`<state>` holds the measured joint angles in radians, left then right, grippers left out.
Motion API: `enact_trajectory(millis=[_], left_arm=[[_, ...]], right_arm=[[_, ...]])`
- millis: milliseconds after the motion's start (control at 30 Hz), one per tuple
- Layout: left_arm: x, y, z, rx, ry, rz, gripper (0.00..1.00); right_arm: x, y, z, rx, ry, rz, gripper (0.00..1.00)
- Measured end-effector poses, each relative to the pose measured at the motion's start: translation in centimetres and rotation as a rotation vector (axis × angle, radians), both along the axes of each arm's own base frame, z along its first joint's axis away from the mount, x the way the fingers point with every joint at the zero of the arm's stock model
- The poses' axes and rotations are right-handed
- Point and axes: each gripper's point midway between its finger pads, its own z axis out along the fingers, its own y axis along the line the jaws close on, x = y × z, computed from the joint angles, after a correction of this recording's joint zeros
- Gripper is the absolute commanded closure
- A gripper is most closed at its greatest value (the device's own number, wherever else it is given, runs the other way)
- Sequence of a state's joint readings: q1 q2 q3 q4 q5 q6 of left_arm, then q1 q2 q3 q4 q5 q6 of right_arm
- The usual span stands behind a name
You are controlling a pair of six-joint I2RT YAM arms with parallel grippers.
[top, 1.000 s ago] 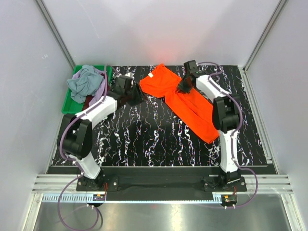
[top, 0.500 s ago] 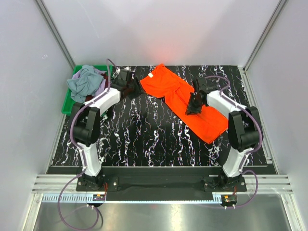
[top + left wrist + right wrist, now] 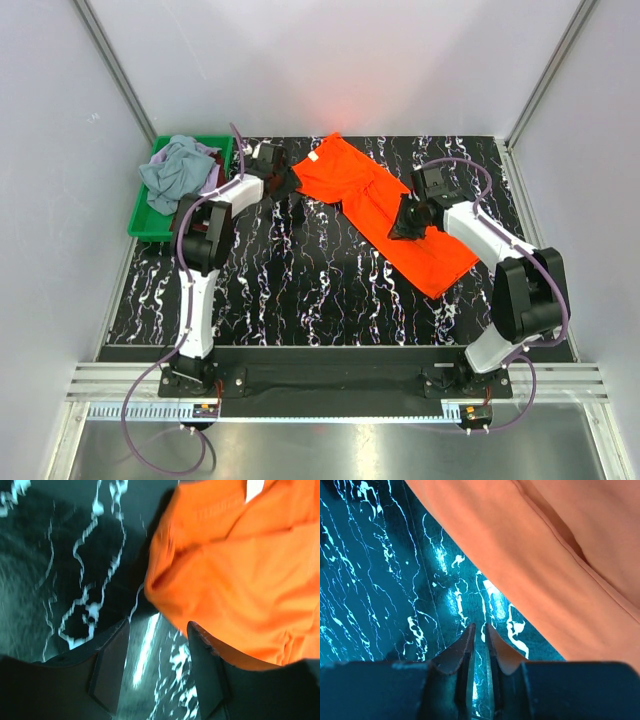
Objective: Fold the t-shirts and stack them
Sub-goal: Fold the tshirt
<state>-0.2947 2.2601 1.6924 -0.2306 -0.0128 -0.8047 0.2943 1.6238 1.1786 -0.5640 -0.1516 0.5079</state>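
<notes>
- Two claws are at work on one garment. The left claw (image 3: 159, 627) has its flat dark fingers (image 3: 110, 670) well apart with nothing between them.
- The left wrist view alone shows that the rumpled edge of the bright orange-red cloth t-shirt (image 3: 235, 580) lies just beyond those tips, not inside them. From above, the left claw (image 3: 283, 180) merely seems to meet the cloth.
- The right claw (image 3: 478, 627) has its pointed tips nearly together, leaving only a thin slit, and it grips nothing.
- From above, the right claw (image 3: 405, 225) appears to sit on the shirt. Its own camera shows the tips over bare bench (image 3: 370, 555), just beside the shirt's long stitched hem (image 3: 560, 555). Whether they touch the surface I cannot tell.
- One orange-red t-shirt (image 3: 345, 175) lies slantwise, from the middle of the bench's far edge down towards its right edge. It is partly folded into a long band, with soft creases at the left end.
- One small white neck label (image 3: 313, 157) sits at that far end, and it is also caught at the top of the left wrist view (image 3: 254, 487).
- The bench (image 3: 300, 280) is glossy black with white marble-like veins.
- One green plastic bin (image 3: 140, 215) sits at the far left corner. It holds a heap showing three colours: grey-blue (image 3: 175, 170), lilac (image 3: 212, 178) and dark red (image 3: 185, 212).
</notes>
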Motion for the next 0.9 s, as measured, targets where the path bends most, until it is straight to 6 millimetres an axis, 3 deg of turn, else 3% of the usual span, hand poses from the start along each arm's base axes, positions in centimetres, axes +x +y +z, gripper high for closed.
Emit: enact_trajectory(millis=[133, 233, 267, 367, 533, 733, 900], left_arm=[[0.6, 0.5, -0.2, 0.01, -0.006, 0.041, 0.48], [0.8, 0.8, -0.1, 0.009, -0.009, 0.068, 0.64], [1.0, 1.0, -0.1, 0.006, -0.013, 0.076, 0.79], [1.6, 1.0, -0.5, -0.005, -0.02, 0.088, 1.0], [4.1, 1.4, -1.1, -0.046, -0.048, 0.11, 1.0], [7.9, 2.6, -0.7, -0.089, -0.096, 0.144, 1.0], [8.7, 3.5, -0.5, -0.103, -0.098, 0.168, 1.0]], right_arm=[[0.1, -0.2, 0.3, -0.012, -0.018, 0.007, 0.8], [0.1, -0.4, 0.2, -0.026, -0.022, 0.009, 0.8], [0.2, -0.5, 0.2, -0.032, -0.023, 0.007, 0.8], [0.3, -0.7, 0.3, -0.041, -0.028, 0.003, 0.79], [-0.2, -1.3, 0.8, -0.056, -0.043, -0.016, 0.78], [-2.7, -3.0, 0.3, -0.117, -0.003, -0.042, 0.78], [-3.6, -3.6, 0.3, -0.14, 0.018, -0.051, 0.78]])
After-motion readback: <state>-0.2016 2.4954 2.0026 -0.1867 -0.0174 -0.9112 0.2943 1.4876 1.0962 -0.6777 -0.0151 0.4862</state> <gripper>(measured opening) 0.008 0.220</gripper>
